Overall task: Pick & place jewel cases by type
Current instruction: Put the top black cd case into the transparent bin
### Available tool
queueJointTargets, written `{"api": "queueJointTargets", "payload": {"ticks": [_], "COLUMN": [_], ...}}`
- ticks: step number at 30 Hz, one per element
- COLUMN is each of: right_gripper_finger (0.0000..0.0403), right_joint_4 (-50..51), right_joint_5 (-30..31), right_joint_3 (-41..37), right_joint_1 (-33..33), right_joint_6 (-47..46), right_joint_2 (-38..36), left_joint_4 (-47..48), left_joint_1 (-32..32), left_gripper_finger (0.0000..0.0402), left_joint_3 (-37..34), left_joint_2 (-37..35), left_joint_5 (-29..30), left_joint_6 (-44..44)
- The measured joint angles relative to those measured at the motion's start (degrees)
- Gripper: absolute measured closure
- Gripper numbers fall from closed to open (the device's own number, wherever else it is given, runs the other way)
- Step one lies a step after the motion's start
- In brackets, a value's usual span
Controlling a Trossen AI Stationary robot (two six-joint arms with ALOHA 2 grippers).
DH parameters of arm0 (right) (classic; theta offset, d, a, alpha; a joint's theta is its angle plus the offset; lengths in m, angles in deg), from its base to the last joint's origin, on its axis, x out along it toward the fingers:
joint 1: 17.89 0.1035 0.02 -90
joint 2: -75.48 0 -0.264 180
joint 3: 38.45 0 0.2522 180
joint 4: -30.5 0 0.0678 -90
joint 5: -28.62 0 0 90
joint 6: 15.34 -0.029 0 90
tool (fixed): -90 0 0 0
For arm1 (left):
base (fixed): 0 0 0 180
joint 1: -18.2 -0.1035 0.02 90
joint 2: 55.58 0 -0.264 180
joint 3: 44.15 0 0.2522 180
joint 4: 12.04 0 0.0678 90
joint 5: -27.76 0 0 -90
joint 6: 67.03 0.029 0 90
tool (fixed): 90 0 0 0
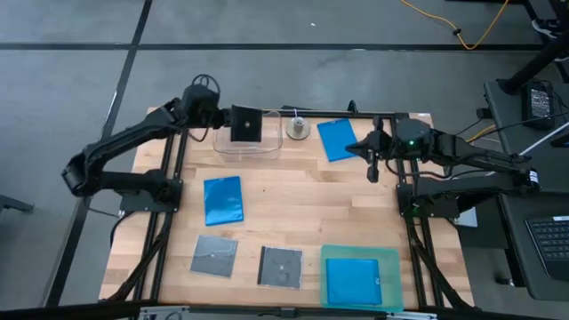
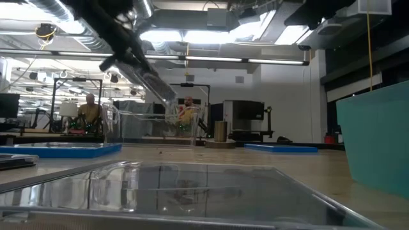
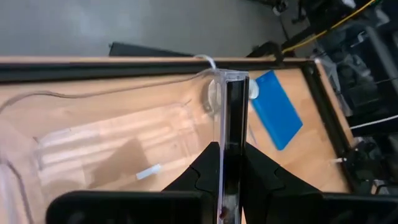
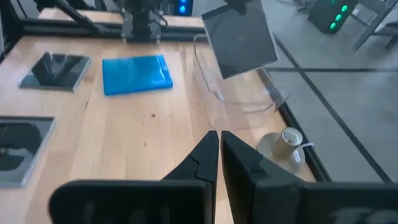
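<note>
Left gripper is closed on a grey-black square jewel case and holds it above the clear plastic tub at the far side of the table. In the left wrist view the case is seen edge-on, clamped between the two dark fingers.

From the near edge of the table: the teal-green tray stands at the near right corner, with one blue case lying flat inside it. Just beside the tray, to the left, lies a second grey-black case, and further left a third one. Both are flat on the wood and apart from each other.

Near the middle, toward the left, a blue case lies flat. At the far side, right of the tub, there is a small round grey object, and next to it another blue case, lying at an angle.

Right gripper hovers just beside this far blue case with fingers together, and it has nothing between them.
</note>
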Motion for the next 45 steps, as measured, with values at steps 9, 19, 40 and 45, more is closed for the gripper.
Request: {"api": "queueJointTargets", "payload": {"ticks": [9,19,40,45], "right_gripper_finger": [0.0378,0.0378,0.0378,0.0378], "right_joint_4": [2.1,2.3,4.4,4.4], "right_joint_5": [0.0,-1.9,-2.8,-2.8], "right_joint_3": [0.0,0.0,0.0,0.0], "right_joint_1": [0.0,0.0,0.0,0.0], "right_joint_6": [0.1,1.3,2.0,3.0], "right_joint_2": [0.0,0.0,0.0,0.0], "left_joint_4": [-5.3,-10.2,-14.7,-14.5], "left_joint_1": [-0.7,-0.7,-1.1,-1.1], "left_gripper_finger": [0.0373,0.0373,0.0301,0.0265], "left_joint_3": [0.0,0.0,0.0,0.0], "left_joint_2": [10.4,19.3,24.3,23.8], "left_joint_5": [-3.4,-4.8,-7.4,-8.4], "left_joint_6": [1.5,1.7,4.2,4.5]}}
